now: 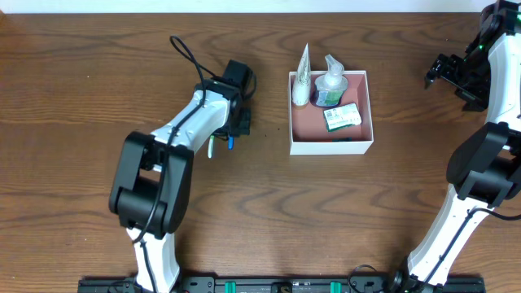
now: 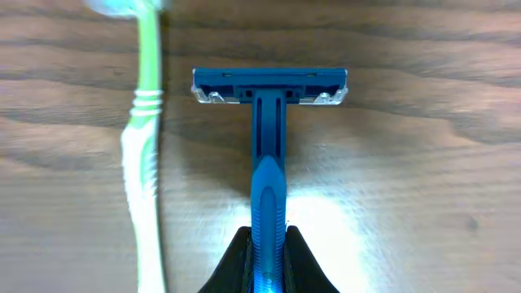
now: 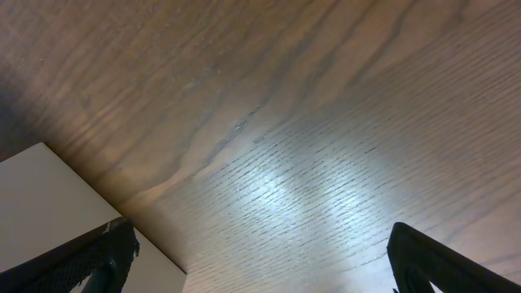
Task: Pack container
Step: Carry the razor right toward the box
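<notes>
Left tool (image 2: pixel 267 259) pinched closed, right tool (image 3: pixel 260 256) spread wide

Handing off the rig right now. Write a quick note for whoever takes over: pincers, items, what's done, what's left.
Left pincer: shut on the blue razor by its handle, left of the container.
Right pincer: open, empty, over bare table at far right.
Done: tube, pump bottle and small packet are in the container.
Left: carry the razor in, then the green toothbrush lying beside it on the table.
</notes>
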Controlling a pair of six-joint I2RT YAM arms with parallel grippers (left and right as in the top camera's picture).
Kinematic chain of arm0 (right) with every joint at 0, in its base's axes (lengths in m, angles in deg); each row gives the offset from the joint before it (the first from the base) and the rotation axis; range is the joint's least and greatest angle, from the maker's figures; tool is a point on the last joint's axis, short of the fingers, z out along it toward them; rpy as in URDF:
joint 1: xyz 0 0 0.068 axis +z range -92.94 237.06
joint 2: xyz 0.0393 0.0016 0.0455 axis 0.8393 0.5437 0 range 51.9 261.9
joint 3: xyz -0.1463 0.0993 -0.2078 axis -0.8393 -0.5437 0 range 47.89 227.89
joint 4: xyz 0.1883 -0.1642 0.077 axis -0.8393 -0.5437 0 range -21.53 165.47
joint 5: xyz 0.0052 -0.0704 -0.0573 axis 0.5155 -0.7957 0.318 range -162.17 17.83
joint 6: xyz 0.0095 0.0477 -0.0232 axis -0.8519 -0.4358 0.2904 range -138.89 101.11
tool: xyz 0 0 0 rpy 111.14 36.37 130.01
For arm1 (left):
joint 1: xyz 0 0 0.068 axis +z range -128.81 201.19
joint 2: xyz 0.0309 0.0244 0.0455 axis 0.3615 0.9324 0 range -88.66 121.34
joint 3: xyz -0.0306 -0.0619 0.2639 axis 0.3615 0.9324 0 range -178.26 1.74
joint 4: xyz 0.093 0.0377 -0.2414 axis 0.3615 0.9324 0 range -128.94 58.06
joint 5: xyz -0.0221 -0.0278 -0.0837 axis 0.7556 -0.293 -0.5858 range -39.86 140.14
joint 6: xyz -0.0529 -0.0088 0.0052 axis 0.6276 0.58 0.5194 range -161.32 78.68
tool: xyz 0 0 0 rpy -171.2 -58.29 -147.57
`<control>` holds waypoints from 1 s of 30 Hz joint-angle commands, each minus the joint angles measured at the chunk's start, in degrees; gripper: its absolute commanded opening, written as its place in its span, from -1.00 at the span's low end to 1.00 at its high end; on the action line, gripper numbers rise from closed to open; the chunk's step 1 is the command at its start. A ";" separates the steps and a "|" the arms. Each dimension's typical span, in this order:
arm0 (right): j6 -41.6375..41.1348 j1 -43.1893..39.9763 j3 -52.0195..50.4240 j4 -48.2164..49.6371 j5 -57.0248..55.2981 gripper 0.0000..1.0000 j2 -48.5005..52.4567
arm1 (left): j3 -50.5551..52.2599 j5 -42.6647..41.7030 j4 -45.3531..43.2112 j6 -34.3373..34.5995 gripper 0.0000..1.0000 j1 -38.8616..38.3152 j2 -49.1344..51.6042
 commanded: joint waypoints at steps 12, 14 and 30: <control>-0.81 -0.09 -0.07 -0.04 0.22 0.98 -0.83 | -4.15 -2.43 -6.25 -3.74 -0.88 -5.44 -30.32; -0.81 -0.11 -0.07 -0.04 0.22 0.99 -0.83 | -4.15 -2.43 -8.33 -5.55 -0.88 -8.68 -32.35; -0.81 -0.15 -0.07 -0.04 0.22 0.98 -0.83 | -4.13 -2.34 -23.69 -9.44 -0.87 -26.23 -15.98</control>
